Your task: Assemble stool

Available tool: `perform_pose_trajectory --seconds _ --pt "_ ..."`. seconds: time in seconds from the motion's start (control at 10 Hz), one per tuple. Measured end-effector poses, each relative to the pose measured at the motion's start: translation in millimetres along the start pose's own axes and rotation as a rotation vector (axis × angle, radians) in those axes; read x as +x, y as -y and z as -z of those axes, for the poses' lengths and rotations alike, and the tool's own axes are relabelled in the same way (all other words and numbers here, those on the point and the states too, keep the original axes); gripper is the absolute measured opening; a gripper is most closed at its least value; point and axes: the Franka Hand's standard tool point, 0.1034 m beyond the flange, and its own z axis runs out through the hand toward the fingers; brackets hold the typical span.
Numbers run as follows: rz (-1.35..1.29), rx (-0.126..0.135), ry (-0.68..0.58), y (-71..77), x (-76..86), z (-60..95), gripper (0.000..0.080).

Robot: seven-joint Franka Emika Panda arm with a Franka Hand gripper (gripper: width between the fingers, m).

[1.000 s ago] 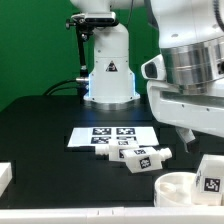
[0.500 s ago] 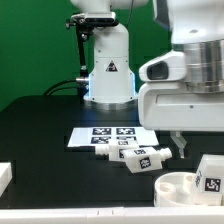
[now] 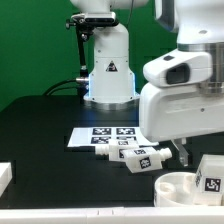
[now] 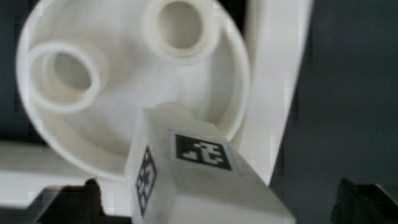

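Black tabletop, green backdrop: jaws wide and empty, the gripper (image 4: 217, 205) hangs over a tagged leg (image 4: 192, 160) standing in the seat (image 3: 180, 186) at the exterior view's right. Spare legs (image 3: 140, 158) lie near the marker board (image 3: 110, 134). Likely step: grasping that leg, which calls for descending, centring and closing.

The Panda arm (image 3: 188, 22) holds its height. Its white wrist housing (image 3: 185, 100) sits directly above the gripper (image 3: 183, 153), which points straight down. In the wrist view, the two dark fingers (image 4: 68, 200) stand wide apart, with the jaws fully spread.
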Motion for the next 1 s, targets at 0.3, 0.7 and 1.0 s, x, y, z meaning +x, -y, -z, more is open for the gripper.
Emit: perform_pose_trajectory --seconds 0.3,0.7,1.0 --pt "0.366 -0.035 0.006 8.7 -1.3 -5.8 0.0649" --pt "0.784 -0.093 0.028 0.5 4.7 -6.2 0.0649" --pt "1.134 -0.147 0.077 9.2 9.6 -11.1 0.0649"
